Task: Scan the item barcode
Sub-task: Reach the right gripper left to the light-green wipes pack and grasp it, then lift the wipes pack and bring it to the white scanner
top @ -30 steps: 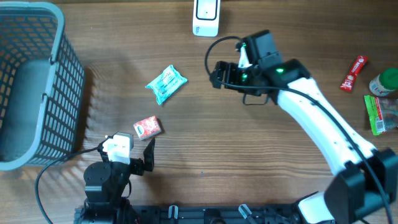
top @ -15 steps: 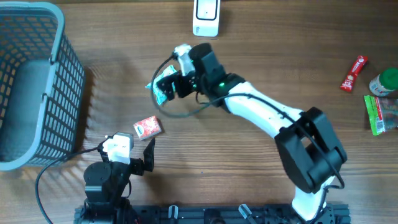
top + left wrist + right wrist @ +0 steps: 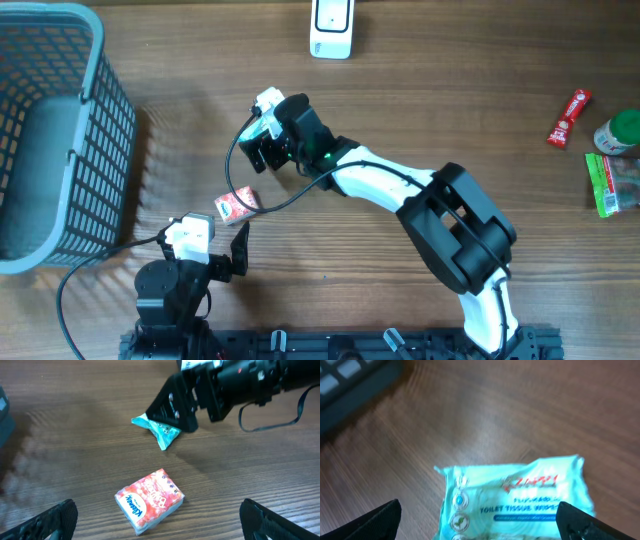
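Scanning progress: you are sitting at the very start, by my reading. Nothing is being held, no pack is being shown to a scanner, and the pick, the carry and the scan itself are all waiting.
Basket (image 3: 112, 150): it is standing at the far left of the worktop (image 3: 420, 100). Nothing is showing inside the part you are seeing, though its left side is running out of the overhead view.
Left claw (image 3: 159, 519): it is resting released at the near edge, fingers spread wide, with nothing between them.
Red tissue pack (image 3: 150, 501): it is lying flat just ahead of that claw, apart from both claws.
Teal wipes pack (image 3: 520, 495): it is lying flat on the wood, right of the basket and just beyond the red pack. I am taking it as the item to scan.
Right claw (image 3: 477, 520): it is hanging released directly over the teal pack, fingers straddling it wide. You are not able to tell whether they are touching it.
White device (image 3: 331, 25): it is sitting at the far edge, well apart from the teal pack. I am guessing it is the scanner.
Far right: a red stick sachet (image 3: 569, 117), a green-capped bottle (image 3: 620, 130) and a green packet (image 3: 605, 185) are lying close together, well apart from both claws.
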### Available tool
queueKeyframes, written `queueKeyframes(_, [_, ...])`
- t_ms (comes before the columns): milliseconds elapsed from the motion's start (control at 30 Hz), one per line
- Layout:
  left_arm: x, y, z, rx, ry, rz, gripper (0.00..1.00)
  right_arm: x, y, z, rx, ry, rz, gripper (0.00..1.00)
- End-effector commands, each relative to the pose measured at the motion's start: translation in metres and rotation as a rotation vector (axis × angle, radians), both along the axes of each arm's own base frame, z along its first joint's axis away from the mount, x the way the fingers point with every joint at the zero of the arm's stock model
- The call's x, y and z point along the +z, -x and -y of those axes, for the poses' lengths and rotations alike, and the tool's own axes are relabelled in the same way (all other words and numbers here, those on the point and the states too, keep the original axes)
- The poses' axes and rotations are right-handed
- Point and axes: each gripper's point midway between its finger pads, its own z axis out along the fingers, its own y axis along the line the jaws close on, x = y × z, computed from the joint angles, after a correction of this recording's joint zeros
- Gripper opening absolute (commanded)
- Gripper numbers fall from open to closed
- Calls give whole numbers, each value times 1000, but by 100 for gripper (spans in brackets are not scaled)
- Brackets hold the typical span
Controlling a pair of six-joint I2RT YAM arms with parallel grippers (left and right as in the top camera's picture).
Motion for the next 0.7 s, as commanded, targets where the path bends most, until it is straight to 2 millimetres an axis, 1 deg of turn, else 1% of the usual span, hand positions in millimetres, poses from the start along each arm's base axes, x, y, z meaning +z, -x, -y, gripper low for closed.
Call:
queueKeyframes(0, [0, 0, 1, -8, -6, 8, 100, -25, 19, -16, 56, 37, -19, 100])
queueKeyframes(100, [0, 0, 1, -8, -6, 8, 100, -44, 21, -16, 17, 98, -2, 99])
queueKeyframes(167, [0, 0, 1, -8, -6, 8, 100, -56, 15, -10, -41, 118, -4, 87])
queueKeyframes(233, [0, 0, 1, -8, -6, 8, 100, -59, 9, -3, -99, 135, 4, 77])
queueKeyframes(300, [0, 0, 1, -8, -6, 8, 100, -60, 7, -1, -112, 143, 10, 64])
queueKeyframes(333, [0, 0, 1, -8, -6, 8, 100, -60, 4, 2, -131, 151, 18, 47])
queueKeyframes(367, [0, 0, 1, -8, -6, 8, 100, -60, 2, 4, -154, 153, 21, 34])
queueKeyframes(400, [0, 0, 1, -8, -6, 8, 100, -59, 0, 7, -179, 155, 22, 17])
queueKeyframes(433, [0, 0, 1, -8, -6, 8, 100, -59, -1, 8, -186, 155, 23, 6])
queueKeyframes(500, [0, 0, 1, -8, -6, 8, 100, -60, 1, 11, -198, 161, 4, 5])
queueKeyframes(567, [0, 0, 1, -8, -6, 8, 100, -50, 5, 22, -214, 188, -32, 4])
queueKeyframes(633, [0, 0, 1, -8, -6, 8, 100, -25, 10, 50, -280, 227, -92, 5])
queueKeyframes(667, [0, 0, 1, -8, -6, 8, 100, -7, 15, 71, -299, 264, -125, 5])
